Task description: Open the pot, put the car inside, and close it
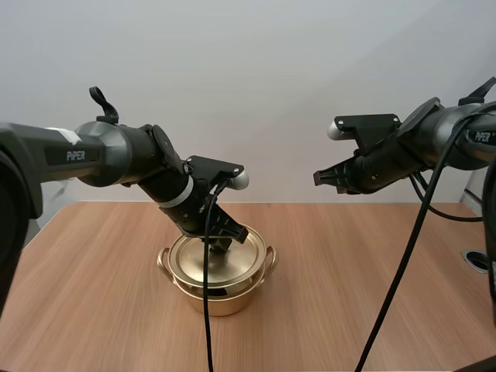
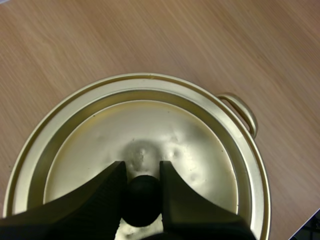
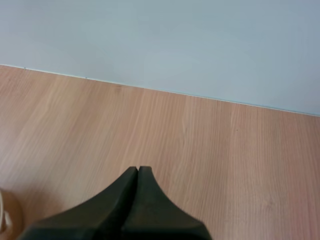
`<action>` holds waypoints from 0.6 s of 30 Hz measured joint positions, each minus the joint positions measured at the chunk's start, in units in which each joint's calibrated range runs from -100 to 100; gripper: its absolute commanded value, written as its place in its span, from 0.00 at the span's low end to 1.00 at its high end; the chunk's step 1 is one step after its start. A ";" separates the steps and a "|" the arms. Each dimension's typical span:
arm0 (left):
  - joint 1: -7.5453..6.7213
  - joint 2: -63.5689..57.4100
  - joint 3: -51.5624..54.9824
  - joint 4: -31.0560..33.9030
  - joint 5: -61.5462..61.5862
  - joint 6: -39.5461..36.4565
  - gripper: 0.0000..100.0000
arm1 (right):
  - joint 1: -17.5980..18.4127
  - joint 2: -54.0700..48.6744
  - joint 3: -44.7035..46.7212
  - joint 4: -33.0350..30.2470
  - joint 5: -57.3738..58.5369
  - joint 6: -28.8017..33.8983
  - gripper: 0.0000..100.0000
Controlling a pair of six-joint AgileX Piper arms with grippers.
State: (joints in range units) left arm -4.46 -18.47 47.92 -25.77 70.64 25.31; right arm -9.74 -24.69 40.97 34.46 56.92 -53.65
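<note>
Holding the pot's lid [image 2: 150, 130] by its knob [image 2: 142, 200].
The left tool [image 2: 142, 172] pinches the round black knob, and the gold lid covers the pot [image 1: 221, 298], which stands near the middle of the surface [image 1: 372, 271]. The right tool [image 3: 138, 172] is pressed together, up in the air, well away from the pot. I think a good lift goes straight up and slow, so the lid does not tip or slip.

Left arm [image 1: 116, 159] & right arm [image 1: 434, 143] dk grey, white PiPER lettering, white ring at left wrist, blk fingers [image 2: 100, 200].
</note>
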 measured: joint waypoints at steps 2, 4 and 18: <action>0.00 0.00 0.00 0.00 -0.17 0.00 0.57 | 0.00 0.00 0.00 0.00 0.00 -0.14 0.00; 0.00 0.00 0.00 0.67 -0.58 0.00 0.57 | 0.00 0.00 0.00 0.00 0.00 -0.14 0.00; 2.33 -9.44 -11.66 2.10 -0.47 -5.18 0.00 | 0.00 0.00 0.00 8.84 9.16 1.88 0.00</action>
State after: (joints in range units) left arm -2.13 -27.91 36.27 -23.67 70.17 20.13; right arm -9.74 -24.69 40.97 43.29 66.08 -51.77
